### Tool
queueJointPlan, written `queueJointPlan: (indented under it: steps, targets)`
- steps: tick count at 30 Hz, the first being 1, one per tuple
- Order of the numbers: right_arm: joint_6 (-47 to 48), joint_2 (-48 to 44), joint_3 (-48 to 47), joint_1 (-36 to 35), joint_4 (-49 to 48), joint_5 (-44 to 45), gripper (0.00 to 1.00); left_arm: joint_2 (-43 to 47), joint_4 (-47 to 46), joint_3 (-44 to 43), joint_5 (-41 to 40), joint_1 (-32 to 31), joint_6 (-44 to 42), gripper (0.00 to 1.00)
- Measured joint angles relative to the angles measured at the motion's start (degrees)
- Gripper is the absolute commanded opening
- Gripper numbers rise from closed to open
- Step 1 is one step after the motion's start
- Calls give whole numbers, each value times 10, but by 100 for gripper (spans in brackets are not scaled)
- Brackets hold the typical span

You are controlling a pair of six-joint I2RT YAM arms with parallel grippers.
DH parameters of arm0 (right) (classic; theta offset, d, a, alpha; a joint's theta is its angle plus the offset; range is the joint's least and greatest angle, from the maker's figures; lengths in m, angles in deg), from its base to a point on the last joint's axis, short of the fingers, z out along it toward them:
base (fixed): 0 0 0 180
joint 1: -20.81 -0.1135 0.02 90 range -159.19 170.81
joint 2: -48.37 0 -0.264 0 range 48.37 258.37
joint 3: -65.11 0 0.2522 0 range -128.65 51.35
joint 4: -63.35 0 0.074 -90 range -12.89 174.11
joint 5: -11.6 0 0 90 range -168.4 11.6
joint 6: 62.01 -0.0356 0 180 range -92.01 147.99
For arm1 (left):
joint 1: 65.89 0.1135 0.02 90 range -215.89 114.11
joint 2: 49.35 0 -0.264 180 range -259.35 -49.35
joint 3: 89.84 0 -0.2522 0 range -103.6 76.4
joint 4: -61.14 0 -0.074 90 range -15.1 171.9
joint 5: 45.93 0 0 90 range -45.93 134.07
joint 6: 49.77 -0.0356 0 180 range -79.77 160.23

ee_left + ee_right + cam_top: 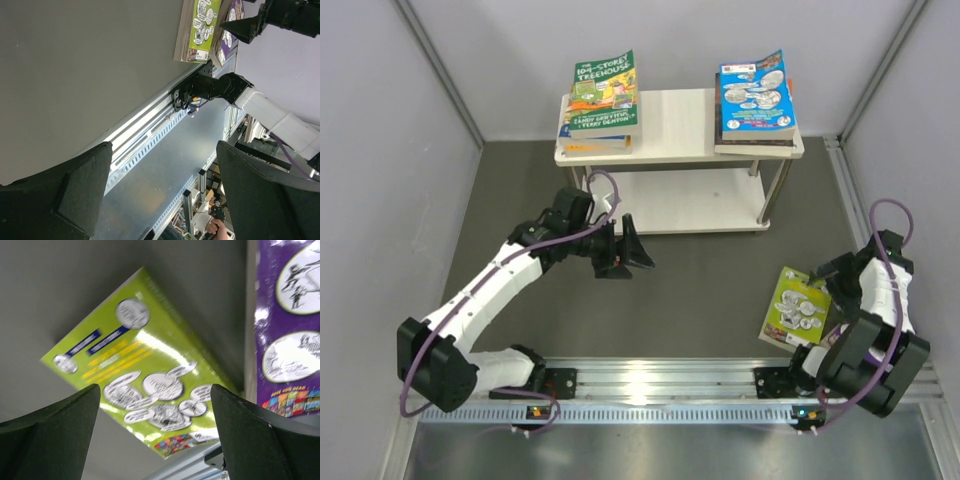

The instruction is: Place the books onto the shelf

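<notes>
Two stacks of paperbacks sit on the top board of the pale wooden shelf (675, 125) at the far side of the table (700, 280). The left stack is topped by a green book (603, 85) and the right by a blue book (755, 95). How many volumes lie under each cannot be counted from here. The shelf's lower board holds nothing.

The left arm reaches out over the dark tabletop in front of the shelf, its left gripper (638, 252) hanging in the air. The fingers are spread wide with nothing between them. Its wrist camera looks between them at the aluminium rail (670, 375) along the near edge.

Two books are not on the shelf. A lime book (798, 305) with cartoon bubbles on its cover lies flat on the table at the near right, just beside the right arm's base. A purple book (285, 315) lies close beside it, seen only from the wrist cameras and hidden under the arm in the overhead view.

The right arm folds back over this pair. The right gripper (155, 430) is poised above the lime cover, its fingers set wide apart on either side of the view and gripping nothing. Whether the fingertips touch the cover cannot be told.
</notes>
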Motion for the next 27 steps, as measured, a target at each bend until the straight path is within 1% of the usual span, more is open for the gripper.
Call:
queueJointPlan:
  steps: [3,7,10,12,15,17,19,20,22,24,27]
  targets:
    - [5,28,29,21,-33,7,89,14,21,0,-1,0,-5,89]
    - [2,40,59,23,-73,1,89,37,42,0,-9,0,-8,89]
    - [-12,35,88,8,-110,-27,89,49,50,0,-14,-1,-7,89]
    - [-28,18,108,-21,-136,-46,88,53,53,0,-18,-2,-6,89]
    - [-61,-14,133,-99,-169,-55,88,54,52,2,-28,-4,-4,89]
    - [-94,-27,146,-183,-197,-62,88,53,50,7,-35,-7,-3,89]
    - [-125,-25,150,-235,-217,-72,88,48,46,12,-43,-11,-4,89]
    - [-138,-21,150,-286,-225,-73,88,41,43,14,-48,-14,-5,90]
    - [-159,-10,146,-342,-237,-76,88,21,36,14,-66,-27,-7,91]
    - [-169,2,138,-379,-239,-78,88,-8,20,14,-88,-50,-10,92]
    - [-184,0,138,-415,-240,-73,90,-51,-7,14,-124,-90,-13,95]
